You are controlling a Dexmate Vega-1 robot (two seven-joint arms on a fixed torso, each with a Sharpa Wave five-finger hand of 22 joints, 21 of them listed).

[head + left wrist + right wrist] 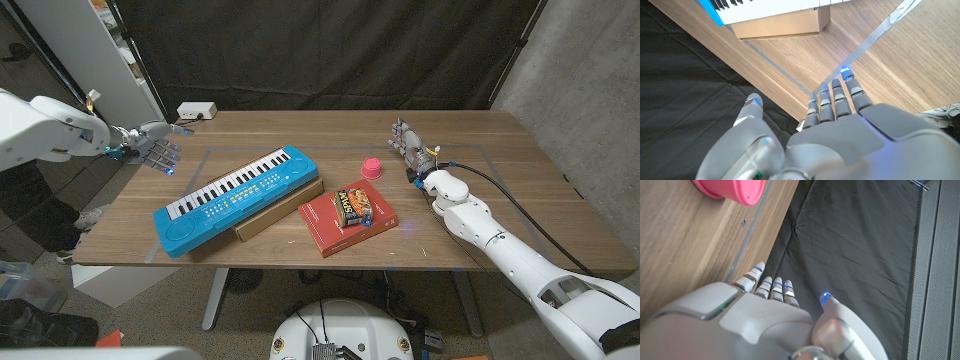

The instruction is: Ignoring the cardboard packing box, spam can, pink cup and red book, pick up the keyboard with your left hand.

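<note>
Right now the keyboard, a blue toy one with white keys, lies slantwise on the wooden table, and everything else can be placed from it. Its middle rests on the cardboard packing box, which pokes out from under its near edge, so the keyboard looks propped up there rather than lying flat; its speaker end reaches toward the table's near left edge. I'd judge that the raised edge gives fingers somewhere to get under.

Just to the right of the keyboard, close beside the box, lies the red book, with the spam can sitting on top of it. Beyond the book, a little past the keyboard's far end, stands the pink cup, rim down.

The left hand hovers off the keyboard's far left side, near the table's left edge, well apart from it, fingers spread and holding nothing. In the left wrist view its fingers reach out over the table edge with a corner of the box beyond. It seems poised to approach; the grasp has not begun.

The right hand is well to the right of the keyboard, beyond the cup, fingers extended side by side, empty, apparently kept out of the way.
</note>
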